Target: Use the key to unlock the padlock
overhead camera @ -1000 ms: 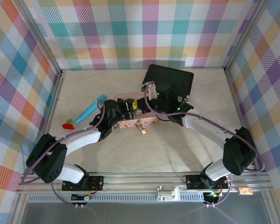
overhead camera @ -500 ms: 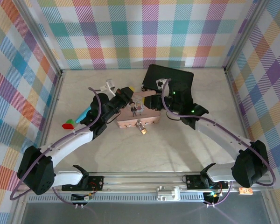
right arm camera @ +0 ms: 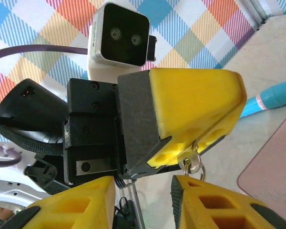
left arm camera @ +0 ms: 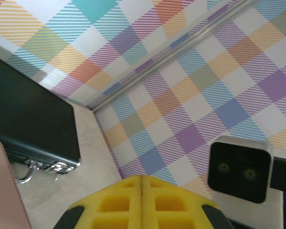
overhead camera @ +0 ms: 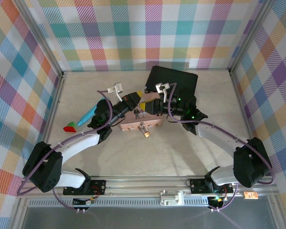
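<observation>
Hanging under the tightly closed yellow fingers of the left claw (left arm camera: 142, 190), the key (right arm camera: 192, 163) is a small metal piece on a ring, held in the air. The right claw (right arm camera: 143, 192) points at it from near, with its two fingers apart and nothing between them. The padlock (overhead camera: 144, 130) sits at the near edge of the pink tin (overhead camera: 131, 126), on the counter (overhead camera: 181, 152), apart from both claws. In the top view the two claws cover the far side of the tin. Behind them lies one black case (overhead camera: 177, 79). To the left lie one blue pen (overhead camera: 88, 115) and one small red and green thing (overhead camera: 70, 127), well apart from the padlock. I count one key, one padlock and one tin.
</observation>
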